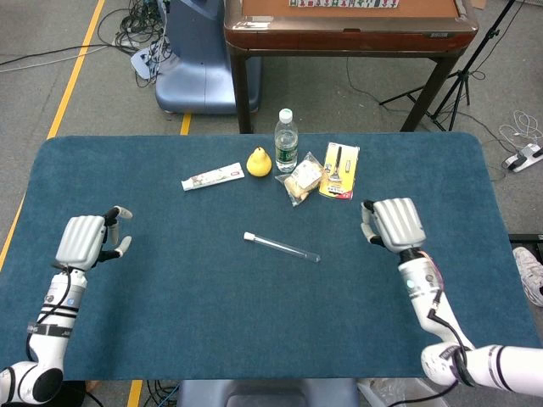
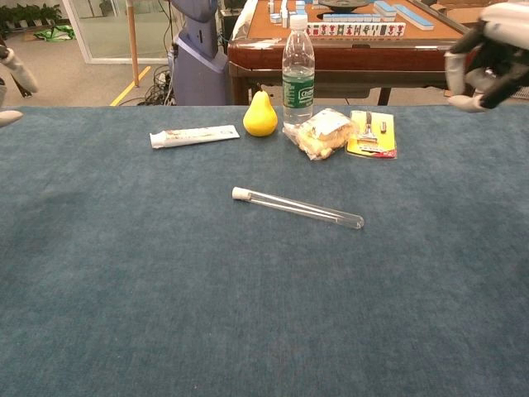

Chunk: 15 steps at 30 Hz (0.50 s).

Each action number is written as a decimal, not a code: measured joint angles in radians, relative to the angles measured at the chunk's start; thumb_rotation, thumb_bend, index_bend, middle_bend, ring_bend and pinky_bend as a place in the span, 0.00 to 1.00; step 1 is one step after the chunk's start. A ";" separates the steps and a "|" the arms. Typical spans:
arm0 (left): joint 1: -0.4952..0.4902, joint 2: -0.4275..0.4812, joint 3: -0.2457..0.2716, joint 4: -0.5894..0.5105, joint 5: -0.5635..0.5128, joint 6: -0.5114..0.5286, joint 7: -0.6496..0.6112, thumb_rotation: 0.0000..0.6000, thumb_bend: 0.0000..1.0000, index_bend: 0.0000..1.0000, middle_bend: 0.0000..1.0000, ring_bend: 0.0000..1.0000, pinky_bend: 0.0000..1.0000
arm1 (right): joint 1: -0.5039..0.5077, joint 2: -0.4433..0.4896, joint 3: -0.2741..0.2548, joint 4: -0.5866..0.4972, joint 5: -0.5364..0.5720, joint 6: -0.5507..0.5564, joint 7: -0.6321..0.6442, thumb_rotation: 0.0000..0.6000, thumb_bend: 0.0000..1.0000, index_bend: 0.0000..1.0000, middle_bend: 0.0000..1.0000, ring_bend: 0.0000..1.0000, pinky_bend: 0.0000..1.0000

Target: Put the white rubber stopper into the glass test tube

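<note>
The glass test tube (image 1: 284,248) lies flat on the blue mat near the middle, with the white rubber stopper (image 1: 248,236) seated in its left end. The chest view shows the same tube (image 2: 306,210) and stopper (image 2: 240,193) with nothing touching them. My left hand (image 1: 85,240) hovers far to the left near the mat's edge, holding nothing, fingers loosely bent and apart; only its fingertips (image 2: 10,76) show in the chest view. My right hand (image 1: 394,223) is raised well to the right of the tube, also holding nothing (image 2: 488,59).
Along the back of the mat lie a toothpaste tube (image 1: 212,177), a yellow pear (image 1: 259,162), a water bottle (image 1: 286,141), a bag of snacks (image 1: 302,179) and a yellow carded pack (image 1: 339,171). A wooden table (image 1: 348,25) stands behind.
</note>
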<state>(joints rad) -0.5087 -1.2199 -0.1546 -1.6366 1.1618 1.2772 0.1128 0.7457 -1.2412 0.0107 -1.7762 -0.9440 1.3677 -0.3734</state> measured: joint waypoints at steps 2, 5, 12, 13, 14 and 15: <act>0.035 0.016 0.011 -0.008 0.006 0.036 -0.002 1.00 0.30 0.37 0.55 0.51 0.65 | -0.056 0.028 -0.020 -0.021 -0.036 0.046 0.016 1.00 0.39 0.62 0.72 0.76 0.94; 0.086 0.034 0.027 -0.018 0.021 0.091 -0.004 1.00 0.30 0.35 0.47 0.42 0.53 | -0.129 0.060 -0.043 -0.040 -0.074 0.084 0.049 1.00 0.39 0.61 0.64 0.66 0.81; 0.181 0.055 0.067 -0.032 0.078 0.192 0.002 1.00 0.29 0.28 0.36 0.32 0.36 | -0.247 0.102 -0.075 -0.048 -0.135 0.100 0.134 1.00 0.36 0.53 0.50 0.47 0.60; 0.192 0.057 0.072 -0.035 0.086 0.202 0.003 1.00 0.28 0.27 0.35 0.31 0.34 | -0.258 0.104 -0.077 -0.048 -0.143 0.101 0.137 1.00 0.36 0.52 0.49 0.47 0.60; 0.206 0.058 0.078 -0.038 0.097 0.216 0.003 1.00 0.28 0.27 0.34 0.30 0.34 | -0.272 0.105 -0.079 -0.047 -0.154 0.104 0.141 1.00 0.36 0.52 0.49 0.46 0.60; 0.217 0.059 0.083 -0.041 0.107 0.227 0.003 1.00 0.28 0.26 0.34 0.30 0.32 | -0.283 0.105 -0.079 -0.045 -0.163 0.109 0.144 1.00 0.36 0.51 0.49 0.46 0.60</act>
<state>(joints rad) -0.2918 -1.1614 -0.0719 -1.6774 1.2684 1.5040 0.1158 0.4630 -1.1365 -0.0684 -1.8210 -1.1073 1.4767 -0.2291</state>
